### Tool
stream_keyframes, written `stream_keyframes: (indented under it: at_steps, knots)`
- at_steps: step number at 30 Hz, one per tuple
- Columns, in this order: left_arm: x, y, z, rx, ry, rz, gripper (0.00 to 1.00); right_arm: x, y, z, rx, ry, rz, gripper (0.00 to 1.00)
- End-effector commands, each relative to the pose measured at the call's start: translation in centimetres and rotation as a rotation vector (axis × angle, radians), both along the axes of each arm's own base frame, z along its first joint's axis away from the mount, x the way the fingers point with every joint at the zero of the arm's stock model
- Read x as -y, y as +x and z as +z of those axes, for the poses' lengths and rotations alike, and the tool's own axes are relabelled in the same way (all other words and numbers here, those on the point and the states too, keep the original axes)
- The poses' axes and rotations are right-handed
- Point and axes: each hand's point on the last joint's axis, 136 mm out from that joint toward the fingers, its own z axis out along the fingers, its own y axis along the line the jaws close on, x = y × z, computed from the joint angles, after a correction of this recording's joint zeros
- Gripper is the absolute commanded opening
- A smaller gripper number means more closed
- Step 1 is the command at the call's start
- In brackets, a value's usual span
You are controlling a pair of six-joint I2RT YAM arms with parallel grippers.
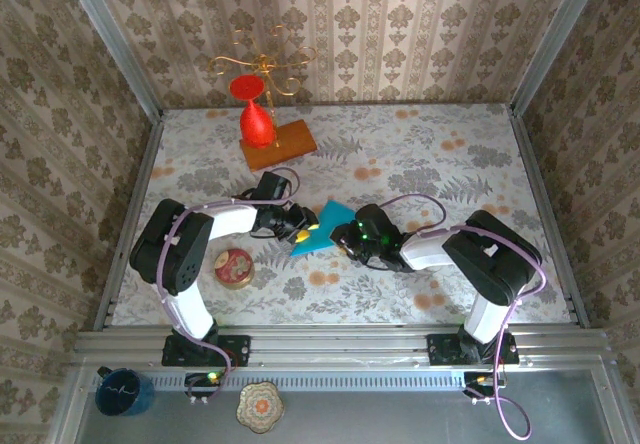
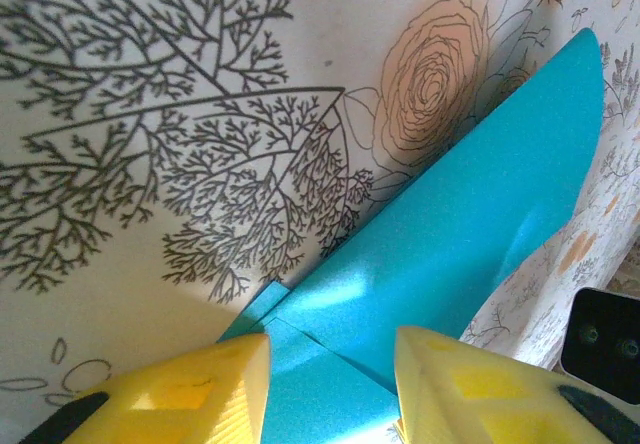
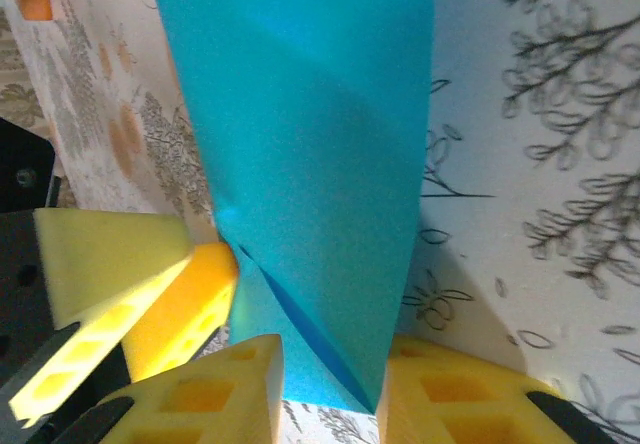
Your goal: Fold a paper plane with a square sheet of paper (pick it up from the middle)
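Where folded, the teal paper [image 3: 300, 164] shows diagonal creases.

Top external camera: mounted high behind the arm bases [image 1: 205, 349], angled down and forward, far enough back to take in the whole table [image 1: 450, 164]. Left wrist camera: looks out past the left gripper [image 2: 332, 344] at very close range, low over the tabletop. Right wrist camera: same arrangement behind the right gripper [image 3: 330, 349] (the opposing yellow fingers [image 3: 110, 254] intrude at its left edge). All three views share the square sheet of paper [image 1: 328, 222] at table centre. The wrist cameras face it from opposite sides.
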Motion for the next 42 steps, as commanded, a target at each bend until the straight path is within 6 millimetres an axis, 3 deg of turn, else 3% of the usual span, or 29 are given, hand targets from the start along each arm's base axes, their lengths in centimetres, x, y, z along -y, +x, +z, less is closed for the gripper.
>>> stream_keyframes:
  at_steps: [1, 10, 19, 25, 30, 33, 42]
  knots:
    - [-1.5, -1.0, -1.3, -0.061, 0.050, 0.041, 0.40, -0.6, 0.0, 0.0, -0.002, 0.044, -0.005, 0.30]
    - [-1.5, -0.9, -1.0, -0.053, 0.046, 0.044, 0.40, 0.9, -0.1, 0.0, 0.012, 0.039, -0.075, 0.26]
    - [-1.2, -0.7, 0.9, 0.029, 0.034, -0.002, 0.43, 1.1, 0.5, 0.9, 0.060, 0.040, -0.086, 0.08]
    - [-0.3, -1.0, 3.9, 0.247, 0.084, -0.165, 0.50, 2.7, 0.5, 2.3, 0.089, 0.020, -0.103, 0.02]
    - [0.7, -2.2, 5.7, 0.505, 0.224, -0.384, 0.71, 4.3, 0.1, 2.8, 0.041, 0.003, -0.096, 0.02]
    - [1.6, -2.8, 6.8, 0.671, 0.314, -0.514, 0.78, 5.2, 0.0, 3.2, 0.011, 0.011, -0.090, 0.02]
    - [4.9, -4.0, 6.1, 0.975, 0.472, -0.803, 0.76, 6.8, 0.4, 5.3, -0.008, 0.037, -0.095, 0.02]
